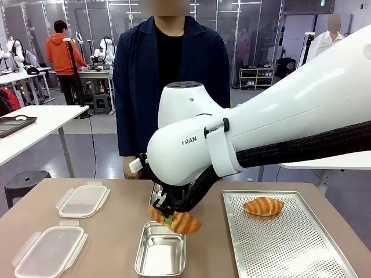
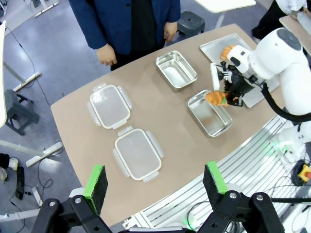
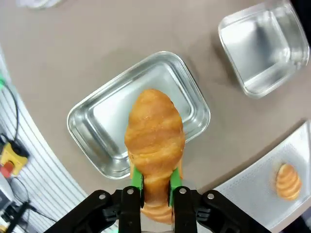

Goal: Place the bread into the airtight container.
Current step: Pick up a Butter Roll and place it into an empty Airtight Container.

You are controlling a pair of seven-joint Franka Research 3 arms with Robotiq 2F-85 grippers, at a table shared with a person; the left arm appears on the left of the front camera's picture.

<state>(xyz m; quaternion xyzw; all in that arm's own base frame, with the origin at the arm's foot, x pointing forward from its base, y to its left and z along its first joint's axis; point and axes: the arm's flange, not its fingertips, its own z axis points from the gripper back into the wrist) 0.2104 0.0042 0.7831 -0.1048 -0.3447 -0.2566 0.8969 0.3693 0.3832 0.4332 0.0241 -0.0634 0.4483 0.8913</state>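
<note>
Bright, even overhead room light in all three views; the ceiling strip lights (image 1: pixel 124 4) show far back in the front view. Shadows on the matte brown tabletop (image 1: pixel 116 231) are soft and short, no glare there. Close to the lens, the glossy white robot arm shell (image 1: pixel 290 110) is bright but not clipped. In the right wrist view the shiny rectangular steel container (image 3: pixel 97 121) has specular streaks along rim and floor, and the golden-brown ridged bread roll (image 3: pixel 154 136) is sharp. The left wrist view has strong wide-angle bending: the table edge curves and the floor leans. Front background is mildly soft.

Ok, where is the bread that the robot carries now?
In the front view, the bread is held in the right claw over the near steel container, left of the tray.
</note>
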